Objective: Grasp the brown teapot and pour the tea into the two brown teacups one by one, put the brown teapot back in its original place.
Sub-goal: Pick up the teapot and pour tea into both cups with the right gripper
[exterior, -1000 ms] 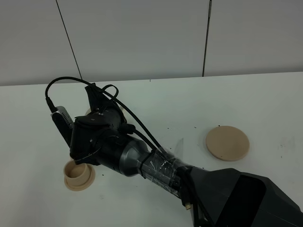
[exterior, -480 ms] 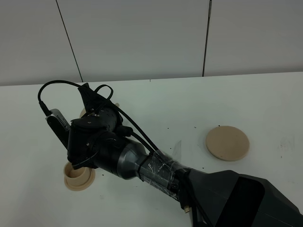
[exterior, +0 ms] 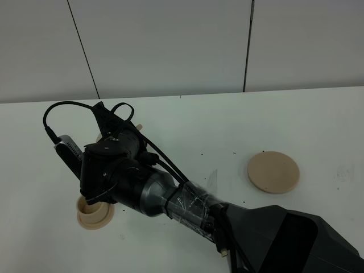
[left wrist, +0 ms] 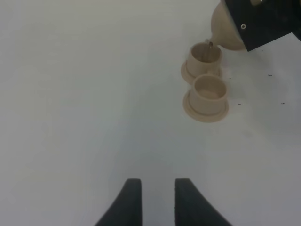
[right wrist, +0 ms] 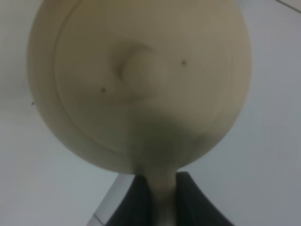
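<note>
The brown teapot [right wrist: 136, 80] fills the right wrist view, lid and knob facing the camera. My right gripper [right wrist: 159, 190] is shut on its loop handle. In the left wrist view the teapot [left wrist: 225, 30] is tilted, its spout just over the rim of the farther teacup [left wrist: 205, 56]. The other teacup [left wrist: 207, 92] stands right beside it, each on its own small saucer. From the high camera my right arm [exterior: 131, 182] hides the teapot, and one teacup [exterior: 92, 212] peeks out below the wrist. My left gripper [left wrist: 155, 202] hangs open over bare table, well away from the cups.
The flat round tan disc [exterior: 273, 171] of the original place lies bare on the white table [exterior: 318, 125], right of the arm. Black cables [exterior: 68, 108] loop above the right wrist. A grey panelled wall runs behind the table.
My right wrist has shifted a little to the left and rolled further, covering more of the near teacup. The left gripper's earlier state is not shown.
</note>
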Controlling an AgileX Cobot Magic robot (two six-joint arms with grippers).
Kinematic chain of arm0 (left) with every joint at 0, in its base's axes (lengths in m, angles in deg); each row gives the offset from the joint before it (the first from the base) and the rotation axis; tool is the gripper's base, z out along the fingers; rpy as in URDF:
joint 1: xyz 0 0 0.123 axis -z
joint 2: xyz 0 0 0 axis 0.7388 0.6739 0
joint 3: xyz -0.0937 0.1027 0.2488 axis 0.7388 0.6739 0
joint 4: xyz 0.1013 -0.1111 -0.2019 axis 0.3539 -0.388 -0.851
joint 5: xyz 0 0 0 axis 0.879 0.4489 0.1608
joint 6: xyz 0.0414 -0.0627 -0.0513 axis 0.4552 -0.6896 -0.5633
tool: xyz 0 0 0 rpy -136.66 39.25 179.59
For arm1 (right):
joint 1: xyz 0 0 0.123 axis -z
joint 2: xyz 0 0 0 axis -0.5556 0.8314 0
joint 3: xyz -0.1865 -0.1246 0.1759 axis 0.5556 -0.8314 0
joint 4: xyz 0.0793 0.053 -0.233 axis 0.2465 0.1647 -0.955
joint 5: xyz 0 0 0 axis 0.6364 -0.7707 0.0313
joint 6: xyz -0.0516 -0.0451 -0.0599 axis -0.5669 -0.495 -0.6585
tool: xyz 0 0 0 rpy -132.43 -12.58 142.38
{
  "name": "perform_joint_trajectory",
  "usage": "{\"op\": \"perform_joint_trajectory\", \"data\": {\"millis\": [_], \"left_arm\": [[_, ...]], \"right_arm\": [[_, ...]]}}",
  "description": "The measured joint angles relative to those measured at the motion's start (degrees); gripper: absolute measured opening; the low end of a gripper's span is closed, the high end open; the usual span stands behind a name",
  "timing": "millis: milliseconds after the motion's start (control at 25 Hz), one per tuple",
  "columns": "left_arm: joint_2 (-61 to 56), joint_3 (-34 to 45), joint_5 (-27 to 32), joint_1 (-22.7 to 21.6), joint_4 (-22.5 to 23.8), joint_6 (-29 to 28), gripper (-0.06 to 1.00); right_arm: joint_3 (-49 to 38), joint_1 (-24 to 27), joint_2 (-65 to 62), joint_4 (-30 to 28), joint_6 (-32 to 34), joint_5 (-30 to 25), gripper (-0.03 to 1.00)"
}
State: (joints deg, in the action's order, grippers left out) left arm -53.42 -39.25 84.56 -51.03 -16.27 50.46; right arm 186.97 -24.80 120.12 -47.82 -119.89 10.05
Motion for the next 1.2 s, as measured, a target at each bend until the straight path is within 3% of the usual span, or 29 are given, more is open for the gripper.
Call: {"op": "perform_joint_trajectory", "data": {"millis": [1200], "left_arm": [[0.0, 0.0, 0.0, 0.0, 0.0, 0.0, 0.24]], "right_arm": [[0.0, 0.0, 0.0, -2.6, -2.0, 2.3, 0.09]]}}
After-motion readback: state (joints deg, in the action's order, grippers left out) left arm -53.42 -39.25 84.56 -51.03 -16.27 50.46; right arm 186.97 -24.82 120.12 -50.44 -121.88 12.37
